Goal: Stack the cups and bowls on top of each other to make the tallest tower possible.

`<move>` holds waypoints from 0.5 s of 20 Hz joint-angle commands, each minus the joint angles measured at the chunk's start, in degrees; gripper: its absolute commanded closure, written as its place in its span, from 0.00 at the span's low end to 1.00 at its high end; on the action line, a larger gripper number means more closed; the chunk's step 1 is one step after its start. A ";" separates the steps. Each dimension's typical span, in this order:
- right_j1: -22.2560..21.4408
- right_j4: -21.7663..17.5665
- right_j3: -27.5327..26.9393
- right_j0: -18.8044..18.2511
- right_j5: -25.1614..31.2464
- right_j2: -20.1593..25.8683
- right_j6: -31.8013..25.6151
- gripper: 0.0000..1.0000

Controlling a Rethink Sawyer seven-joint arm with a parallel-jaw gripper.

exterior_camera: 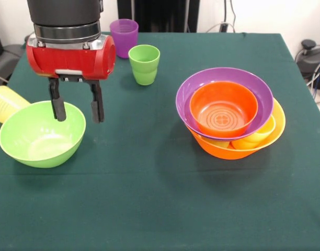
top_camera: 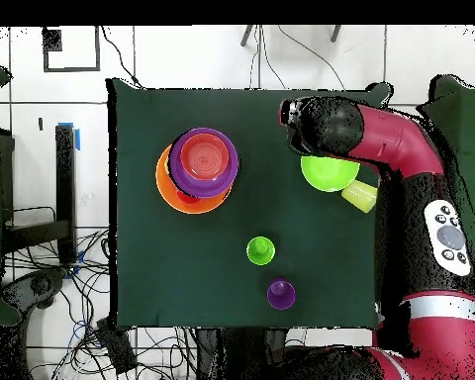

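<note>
On the tabletop [exterior_camera: 149,209], green cloth, items by size:

Tower [exterior_camera: 230,117]: orange base bowl [exterior_camera: 223,149], tilted purple bowl [exterior_camera: 264,94] on it, small orange bowl [exterior_camera: 223,110] nested inside. A yellowish cup [exterior_camera: 256,137] shows wedged between base and purple bowl. Three bowls placed; judged partly built.

Lime bowl [exterior_camera: 40,138]: loose, upright, well apart from the tower. End effector [exterior_camera: 76,107] hangs over its right rim, fingers spread and empty, one over the bowl, one beyond the rim. Likely the next item to move.

Pale yellow cup [exterior_camera: 6,103]: on its side, just beside the lime bowl.

Lime cup [exterior_camera: 144,64], purple cup [exterior_camera: 124,36]: upright, loose, toward the far edge.

Remaining cups: not visible as separate items.
</note>
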 commanded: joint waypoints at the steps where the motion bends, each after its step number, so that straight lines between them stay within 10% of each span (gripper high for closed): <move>1: 4.19 -4.59 3.81 0.41 -3.97 3.94 -6.03 0.00; 10: 5.08 -5.69 3.49 0.54 -5.12 2.96 -6.30 0.00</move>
